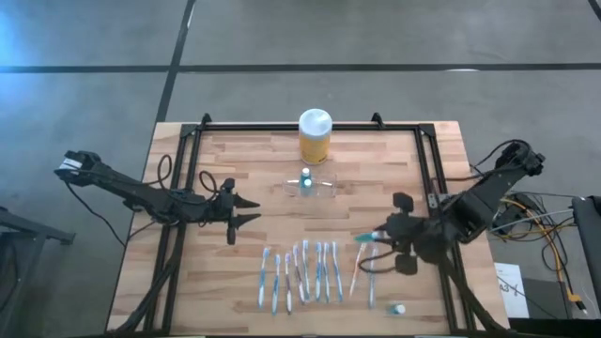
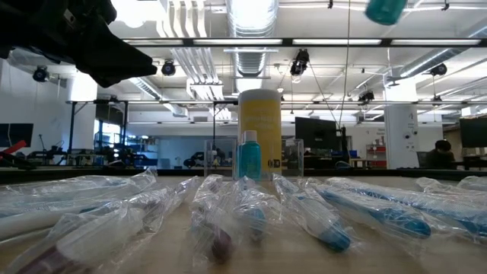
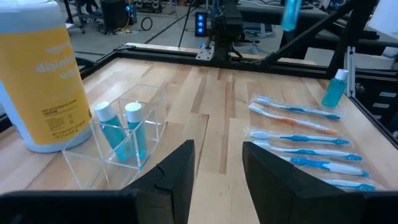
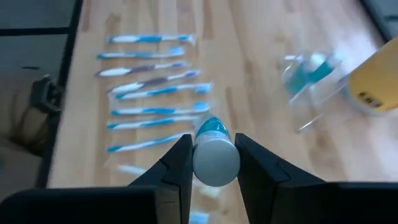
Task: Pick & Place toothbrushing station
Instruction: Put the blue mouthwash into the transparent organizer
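The clear plastic holder (image 1: 312, 187) stands on the wooden table in front of the yellow jar (image 1: 315, 136). Two small teal bottles (image 3: 121, 130) stand upright in it. My right gripper (image 1: 376, 240) is over the table's right part, above the row of wrapped toothbrushes (image 1: 300, 272), shut on a third small teal bottle (image 1: 364, 238). The same bottle shows high up in the low view (image 2: 386, 9). My left gripper (image 1: 250, 211) is open and empty, left of the holder, fingers pointing toward the table's right edge (image 3: 214, 177). My right gripper pinches the teal bottle between its two fingers at the sides of its pale round end (image 4: 216, 163). The teal end (image 4: 211, 129) sticks out ahead of the fingertips. The bottle lies along the fingers, slanting down, pointing toward the table's left, lifted clear of the table.
Several wrapped toothbrushes (image 3: 298, 140) lie side by side at the table's near middle. Another small teal bottle (image 1: 397, 308) stands near the near right corner. A black frame (image 1: 427, 150) runs round the table. Bare wood (image 1: 376, 178) lies right of the holder.
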Available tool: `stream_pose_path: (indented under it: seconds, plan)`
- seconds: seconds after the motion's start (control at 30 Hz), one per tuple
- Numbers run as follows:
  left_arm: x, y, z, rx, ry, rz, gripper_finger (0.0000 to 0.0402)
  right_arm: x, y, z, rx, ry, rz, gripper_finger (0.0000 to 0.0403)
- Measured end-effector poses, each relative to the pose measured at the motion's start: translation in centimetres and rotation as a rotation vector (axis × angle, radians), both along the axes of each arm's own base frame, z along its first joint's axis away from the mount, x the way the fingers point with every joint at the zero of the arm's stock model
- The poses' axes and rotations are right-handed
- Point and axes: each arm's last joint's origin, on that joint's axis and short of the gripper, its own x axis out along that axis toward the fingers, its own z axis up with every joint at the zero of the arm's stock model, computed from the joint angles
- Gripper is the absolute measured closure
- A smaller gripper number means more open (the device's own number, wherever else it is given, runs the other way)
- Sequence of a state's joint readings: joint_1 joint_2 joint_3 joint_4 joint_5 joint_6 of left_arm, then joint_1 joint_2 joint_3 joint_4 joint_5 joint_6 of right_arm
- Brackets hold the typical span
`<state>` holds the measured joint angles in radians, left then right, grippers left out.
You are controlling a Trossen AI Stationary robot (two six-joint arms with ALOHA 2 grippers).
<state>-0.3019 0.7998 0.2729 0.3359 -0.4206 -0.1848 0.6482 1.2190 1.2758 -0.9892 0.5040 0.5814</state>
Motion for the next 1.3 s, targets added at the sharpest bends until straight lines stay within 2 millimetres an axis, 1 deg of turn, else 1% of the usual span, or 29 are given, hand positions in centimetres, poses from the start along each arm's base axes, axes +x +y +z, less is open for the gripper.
stream_pose_path:
  seconds: [0.2,0.33,0.43,0.53,0.67,0.73,0.8,0.87,1.0,1.1,1.3]
  plan:
    - [0.0,0.0,0.0,0.000,0.000,0.000,0.0262,1.5,-2.2,1.7,-0.081,-0.038,0.000,0.0317]
    - [0.0,0.0,0.0,0.000,0.000,0.000,0.0262,2.6,-3.5,2.4,-0.108,-0.077,-0.010,0.0317]
    - [0.0,0.0,0.0,0.015,0.001,-0.001,0.0262,3.3,-4.5,2.6,-0.108,-0.095,-0.002,0.0317]
    - [0.0,0.0,0.0,0.029,0.001,-0.001,0.0262,3.8,-5.7,2.6,-0.109,-0.089,-0.039,0.0317]
    - [0.0,0.0,0.2,0.030,-0.011,0.011,0.0262,4.6,-8.0,2.5,-0.050,-0.065,-0.077,0.0317]
    - [0.1,0.1,0.5,0.028,-0.026,0.020,0.0262,5.2,-9.1,2.3,-0.047,-0.061,-0.092,0.0317]
    - [0.1,0.0,0.7,0.024,-0.037,0.021,0.0262,5.9,-9.9,1.7,-0.075,-0.034,-0.096,0.0317]
    - [0.1,0.0,0.7,0.020,-0.036,0.021,0.0262,7.0,-10.7,1.2,-0.106,-0.021,-0.074,0.0317]
    - [0.1,0.0,0.7,0.015,-0.042,0.019,0.0262,9.5,-12.4,-0.3,-0.100,0.016,-0.029,0.0317]
    - [0.1,0.0,0.7,0.016,-0.040,0.019,0.0262,11.3,-13.7,-1.2,-0.134,0.065,-0.016,0.0317]
    - [0.0,0.1,0.5,0.022,-0.034,0.017,0.0262,14.6,-17.1,-2.5,-0.184,0.151,-0.031,0.0314]
